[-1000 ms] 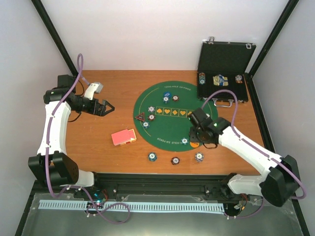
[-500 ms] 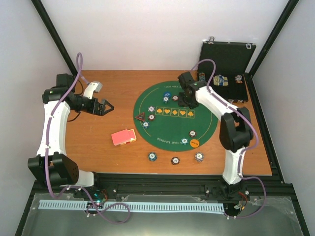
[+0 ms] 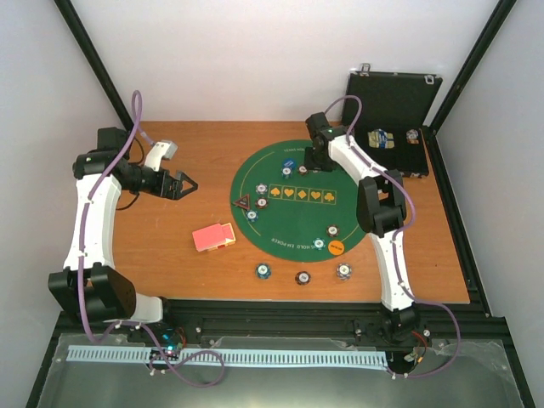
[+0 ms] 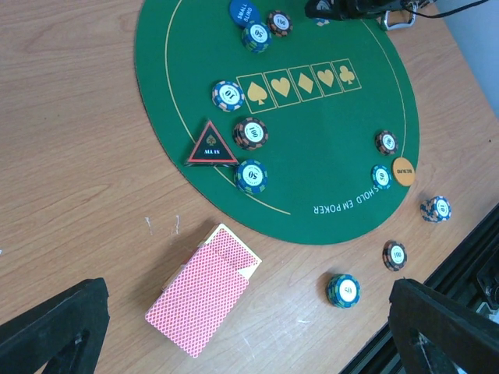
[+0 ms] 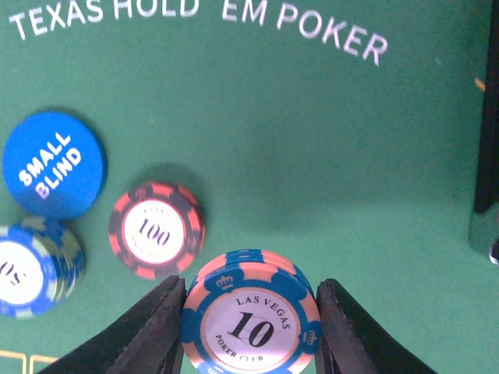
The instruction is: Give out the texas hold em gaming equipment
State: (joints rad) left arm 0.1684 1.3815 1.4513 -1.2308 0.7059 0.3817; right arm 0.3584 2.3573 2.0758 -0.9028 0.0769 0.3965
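Pinched between the 2 fingers of the right gripper (image 5: 249,331): a small stack of blue and pink 10 chips (image 5: 251,308), at the far part of the green mat (image 5: 335,140). Hard to tell whether resting on the mat or just above it.

Lower straight down and set the stack flat. Open the fingers slowly, so as not to tip it. Then lift straight up.

Keep off the 100 chip (image 5: 156,230) just to the left. Keep off the blue disc (image 5: 53,164) and the 50 chips (image 5: 27,269) beyond it too. More bare green to the right, but mind the black case (image 3: 391,98) on that side, close by the mat's far right rim.

Left gripper (image 3: 185,184) wide open, holding nothing, out over the wooden table (image 3: 170,246) well away to the left. Red-backed cards (image 4: 204,300) lying near it, with plenty of room all around.
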